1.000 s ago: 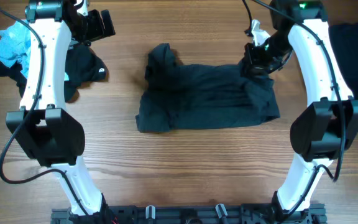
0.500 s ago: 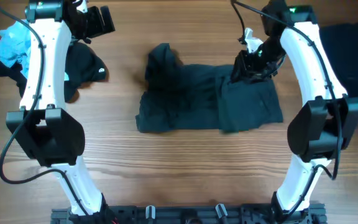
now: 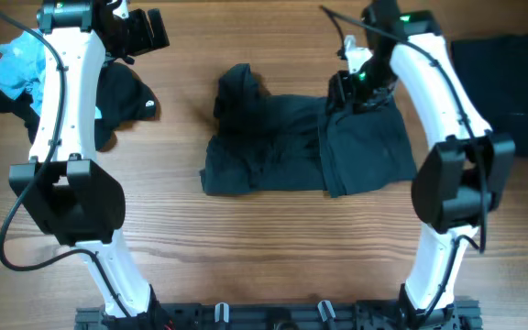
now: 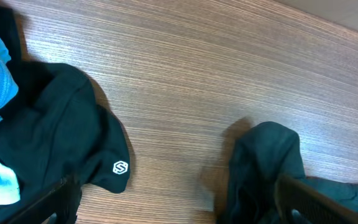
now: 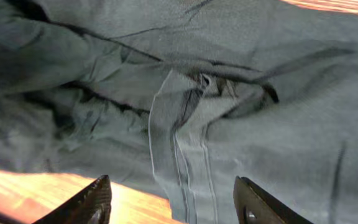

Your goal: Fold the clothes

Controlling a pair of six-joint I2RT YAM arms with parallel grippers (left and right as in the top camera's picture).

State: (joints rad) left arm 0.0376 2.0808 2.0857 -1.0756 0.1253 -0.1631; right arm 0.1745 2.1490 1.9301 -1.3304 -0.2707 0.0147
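Note:
A black T-shirt (image 3: pixel 282 151) lies crumpled in the middle of the table, with a folded flap (image 3: pixel 367 151) lying over its right half. My right gripper (image 3: pixel 348 84) hovers over the flap's top edge. In the right wrist view that gripper (image 5: pixel 173 202) is open, with the shirt's stitched hem (image 5: pixel 185 155) lying loose beneath and nothing between the fingers. My left gripper (image 3: pixel 142 32) hangs open at the far left, away from the shirt. The left wrist view has its gripper (image 4: pixel 179 214) above bare wood, with the shirt's bunched sleeve (image 4: pixel 266 162) to the right.
A pile at the left edge holds a black garment with a small white logo (image 3: pixel 122 101) (image 4: pixel 55 149) and a light blue one (image 3: pixel 18 66). Another black garment (image 3: pixel 511 82) lies at the far right. The wooden table (image 3: pixel 273 238) shows in front of the shirt.
My right gripper moved left along the shirt's top edge and opened, letting go of the fabric. The shirt's right side now lies folded inward. The left arm has not moved.

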